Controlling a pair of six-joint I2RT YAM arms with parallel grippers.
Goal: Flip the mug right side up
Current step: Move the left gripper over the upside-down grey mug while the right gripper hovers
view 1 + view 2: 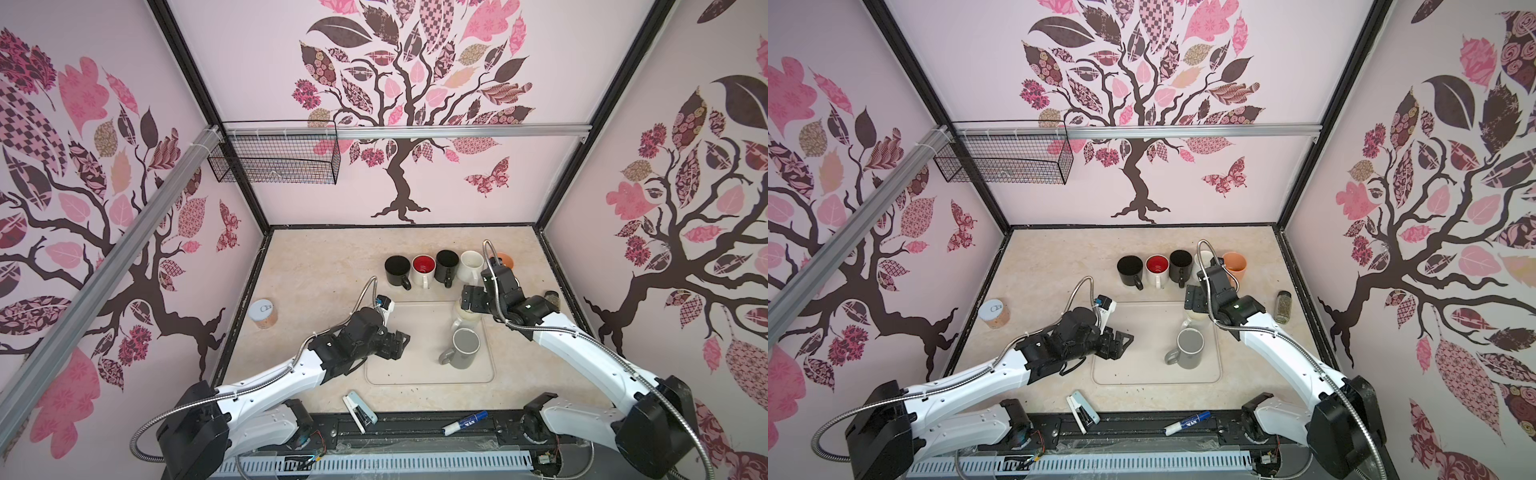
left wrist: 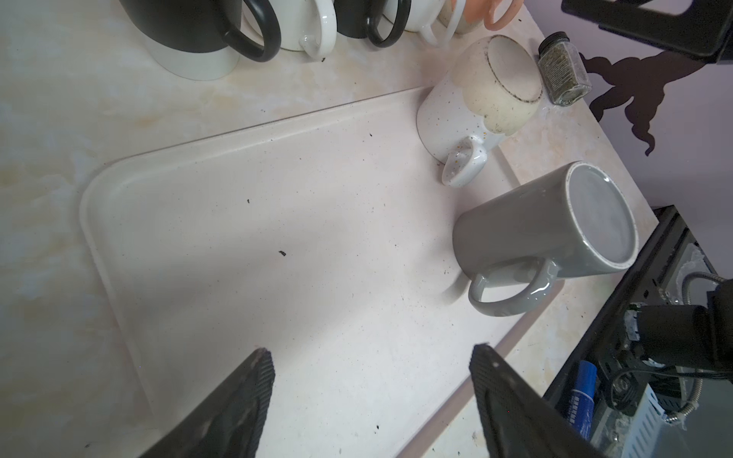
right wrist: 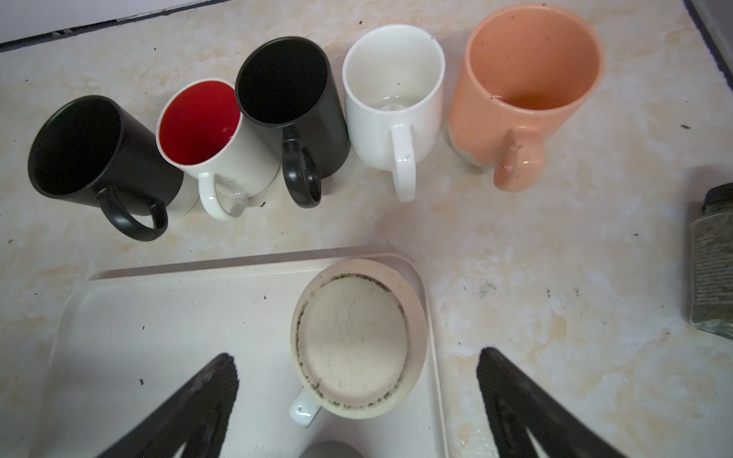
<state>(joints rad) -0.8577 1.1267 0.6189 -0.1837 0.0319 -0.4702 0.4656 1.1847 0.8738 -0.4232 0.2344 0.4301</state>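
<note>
The beige marbled tabletop carries a pale cream rectangular plastic tray in the lower middle of both top views. Two mugs stand mouth-down on its right side. The right gripper hangs released, jaws spread wide and empty, directly above the cream-bottomed white speckled ceramic mug in the tray's upper right corner, so this looks like the mug to be turned. The left gripper is likewise unclenched and empty, over the tray's left part and well apart from both mugs. The plain grey glazed mug sits just below the speckled one in the top views, also inverted. To do the grasp well, the jaws should probably come down astride the round body, away from the handle. They should close firmly on the slick glaze and lift clear of the nearby tray lip and the grey neighbour before the wrist rolls over. A row of five upright mugs lines the table beyond the tray, and a small glass jar of dark herbs stands to the right. In the top views the right gripper covers most of the speckled mug. Both inverted rims are hidden against the tray, and the right wrist view shows only a stub of the handle and a sliver of the grey mug.
</note>
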